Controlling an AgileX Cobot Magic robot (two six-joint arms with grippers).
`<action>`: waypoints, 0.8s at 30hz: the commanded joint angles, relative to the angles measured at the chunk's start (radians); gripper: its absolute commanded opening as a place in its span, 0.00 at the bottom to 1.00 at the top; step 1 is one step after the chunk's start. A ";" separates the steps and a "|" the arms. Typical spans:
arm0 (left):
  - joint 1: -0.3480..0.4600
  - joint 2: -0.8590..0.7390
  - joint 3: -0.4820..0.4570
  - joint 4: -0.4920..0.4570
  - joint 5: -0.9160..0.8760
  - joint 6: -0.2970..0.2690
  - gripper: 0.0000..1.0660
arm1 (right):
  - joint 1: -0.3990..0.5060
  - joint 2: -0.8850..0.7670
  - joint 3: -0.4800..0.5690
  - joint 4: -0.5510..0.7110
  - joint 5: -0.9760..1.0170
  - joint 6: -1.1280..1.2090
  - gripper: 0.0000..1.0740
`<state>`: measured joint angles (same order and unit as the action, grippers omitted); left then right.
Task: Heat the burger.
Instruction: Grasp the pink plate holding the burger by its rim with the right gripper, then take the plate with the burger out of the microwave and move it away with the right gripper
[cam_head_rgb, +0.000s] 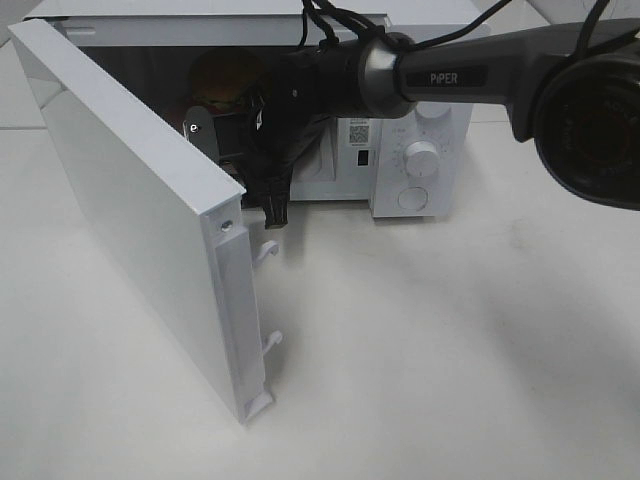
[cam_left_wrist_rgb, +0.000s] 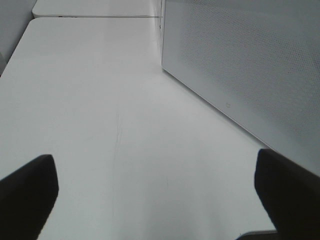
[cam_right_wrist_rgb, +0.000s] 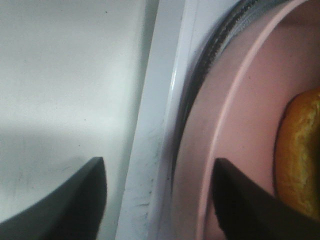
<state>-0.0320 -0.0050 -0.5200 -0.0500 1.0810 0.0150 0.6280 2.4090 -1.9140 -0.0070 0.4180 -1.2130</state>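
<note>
White worktop (cam_head_rgb: 450, 350) fills the scene, with a white microwave (cam_head_rgb: 420, 160) at the back and its door (cam_head_rgb: 140, 200) swung wide open toward the camera on the left. From the right, a dark arm marked PIPER (cam_head_rgb: 450, 75) stretches almost level across the front of the oven, and its right hand (cam_head_rgb: 272, 205) hangs at the mouth of the cavity, fingers pointing downward. Seen from the right wrist, its two dark fingers (cam_right_wrist_rgb: 75, 200) stand apart, one over the worktop and the white sill, the other over the rim of a pink plate (cam_right_wrist_rgb: 235, 125); they grasp nothing. The burger (cam_right_wrist_rgb: 300, 155) sits on that plate inside the microwave, only a golden-brown edge of bun showing in the wrist view; in the high view it is a dim rounded shape deep in the shadowed cavity, and which way it faces cannot be told. The left hand (cam_left_wrist_rgb: 155, 200) hovers high over bare worktop beside the microwave's perforated side wall (cam_left_wrist_rgb: 250, 60), fingers spread wide and empty.
</note>
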 joint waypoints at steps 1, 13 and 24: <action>0.003 -0.006 0.003 -0.002 -0.012 -0.006 0.94 | 0.004 0.006 -0.011 0.007 0.003 0.003 0.43; 0.003 -0.006 0.003 -0.002 -0.012 -0.005 0.94 | 0.005 -0.006 -0.011 0.007 -0.011 0.003 0.00; 0.003 -0.006 0.003 -0.002 -0.012 -0.006 0.94 | 0.006 -0.104 0.103 0.007 -0.053 -0.043 0.00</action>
<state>-0.0320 -0.0050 -0.5200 -0.0500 1.0810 0.0150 0.6280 2.3280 -1.8120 0.0000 0.3850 -1.2370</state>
